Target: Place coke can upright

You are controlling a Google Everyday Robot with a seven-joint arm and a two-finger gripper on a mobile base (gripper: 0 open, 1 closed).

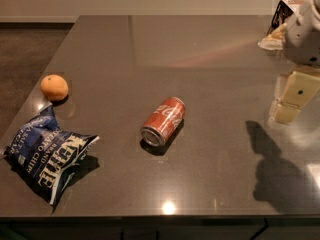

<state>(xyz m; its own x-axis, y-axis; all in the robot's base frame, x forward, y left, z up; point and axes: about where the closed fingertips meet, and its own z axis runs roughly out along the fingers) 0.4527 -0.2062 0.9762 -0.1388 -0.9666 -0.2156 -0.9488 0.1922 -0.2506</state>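
Note:
The coke can [164, 121] is red with white script and lies on its side near the middle of the dark table [150, 49]. Its silver end faces the front left. My gripper [289, 104] hangs at the right edge of the view, above the table and well to the right of the can. It holds nothing and does not touch the can. Its shadow falls on the table below it.
An orange [54, 87] sits at the left edge of the table. A blue chip bag [47, 156] lies at the front left. A black and white object stands at the back right, behind my arm. The table's front edge is close.

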